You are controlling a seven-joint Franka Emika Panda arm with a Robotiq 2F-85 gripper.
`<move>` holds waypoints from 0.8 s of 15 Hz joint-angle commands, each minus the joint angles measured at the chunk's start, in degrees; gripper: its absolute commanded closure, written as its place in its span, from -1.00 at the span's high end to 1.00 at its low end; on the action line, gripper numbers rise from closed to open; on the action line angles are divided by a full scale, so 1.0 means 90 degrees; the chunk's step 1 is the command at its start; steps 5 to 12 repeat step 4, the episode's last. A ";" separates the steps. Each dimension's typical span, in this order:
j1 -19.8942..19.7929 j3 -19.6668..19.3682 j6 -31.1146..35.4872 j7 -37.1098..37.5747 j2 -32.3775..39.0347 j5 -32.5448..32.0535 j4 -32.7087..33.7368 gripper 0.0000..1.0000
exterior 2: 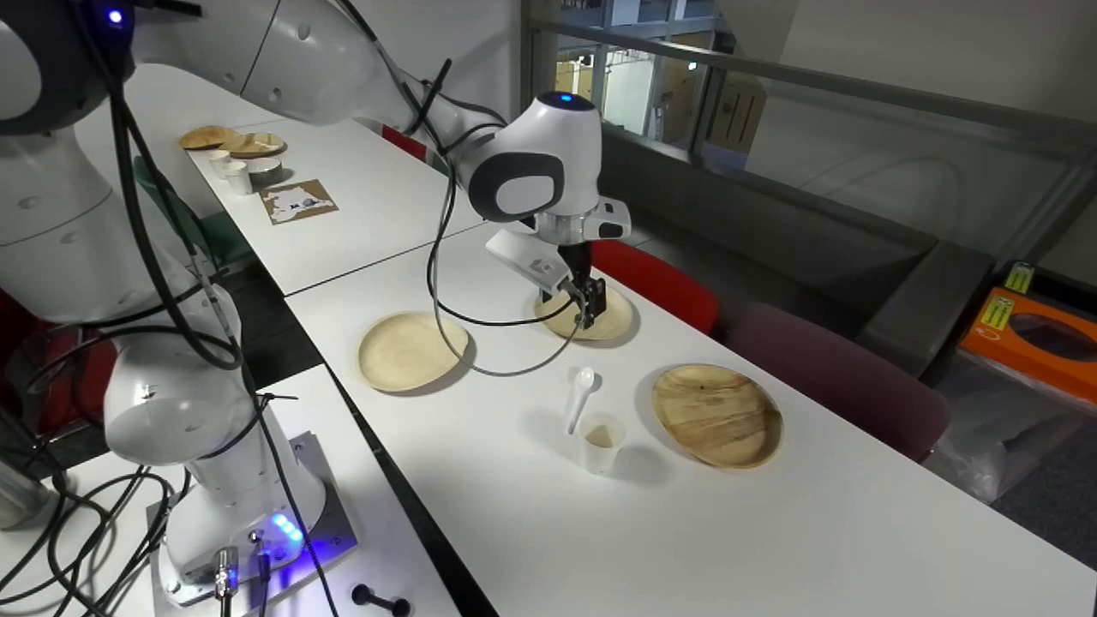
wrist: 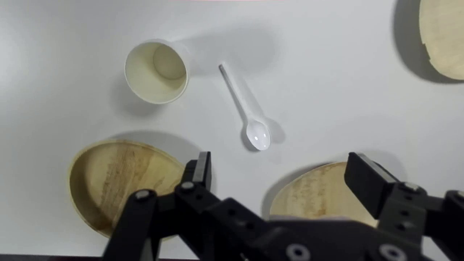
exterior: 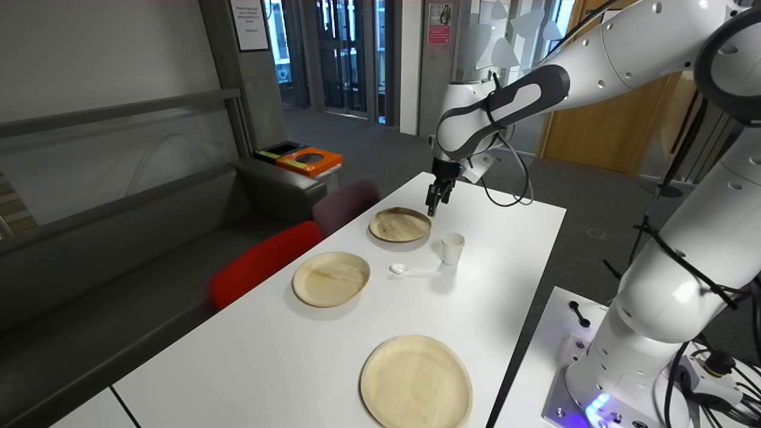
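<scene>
Working remotely, I can read no wording for certain. In an exterior view, framed sign [exterior: 250, 24] on pillar [exterior: 261, 104]: several printed lines, too blurred; poster [exterior: 440, 24], partly pink, on grey column [exterior: 437, 71]: lettering too small. In both exterior views, 2 yellow labels [exterior 2: 997, 313] on bins [exterior 2: 1033, 356]: illegible.

corner plate [wrist: 444, 36]: cropped | darker plate [wrist: 121, 174]: partly behind claw [wrist: 280, 163] | notice [exterior: 248, 25]: blurred

The spoon [wrist: 258, 135] looks glossy plastic, the plates [exterior 2: 718, 416] grained wood, the cup [exterior: 453, 249] and tabletop [exterior 2: 771, 540] smooth.
</scene>
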 commanded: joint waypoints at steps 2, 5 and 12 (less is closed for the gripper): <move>0.0245 -0.0204 -0.0022 0.0685 0.0069 -0.0109 0.0010 1.00; 0.0258 -0.0196 -0.0022 0.0873 0.0123 -0.0115 0.0020 1.00; 0.0258 -0.0196 -0.0022 0.0873 0.0123 -0.0115 0.0020 1.00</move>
